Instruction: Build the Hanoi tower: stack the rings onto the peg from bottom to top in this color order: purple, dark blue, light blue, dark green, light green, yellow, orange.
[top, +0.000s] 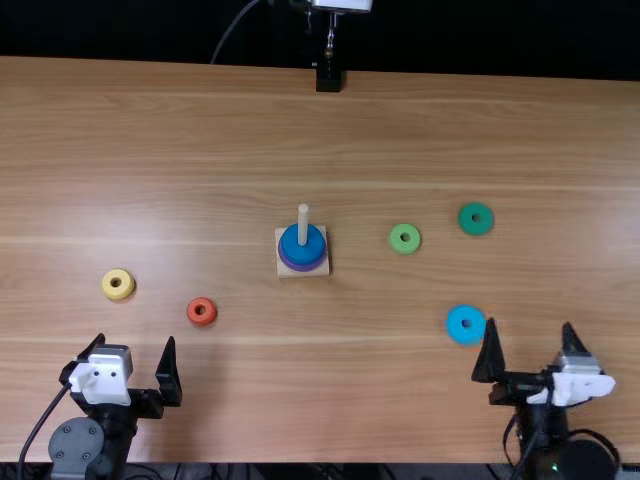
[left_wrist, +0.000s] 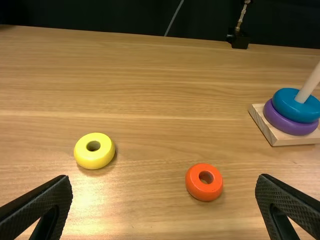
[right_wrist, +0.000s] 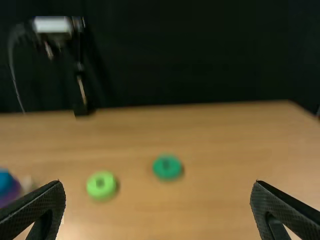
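Observation:
My left gripper (top: 137, 372) stands open near the table's front left; in its wrist view the gripper (left_wrist: 164, 202) has the orange ring (left_wrist: 204, 182) and yellow ring (left_wrist: 94, 150) beyond it. Open too is my right gripper (top: 530, 343), also in its wrist view (right_wrist: 157, 202), just right of the light blue ring (top: 466, 325). On the wooden base (top: 304, 274) the purple ring (top: 304, 268) lies lowest, the dark blue ring (top: 301, 248) on top of it, both around the peg (top: 303, 224). Flat on the table lie the light green ring (top: 405, 239) and dark green ring (top: 476, 218).
A black stand (top: 328, 76) with a device above it is at the table's far edge. Wooden tabletop (top: 300, 380) stretches between the two arms and the peg base, and a dark backdrop hangs behind the table.

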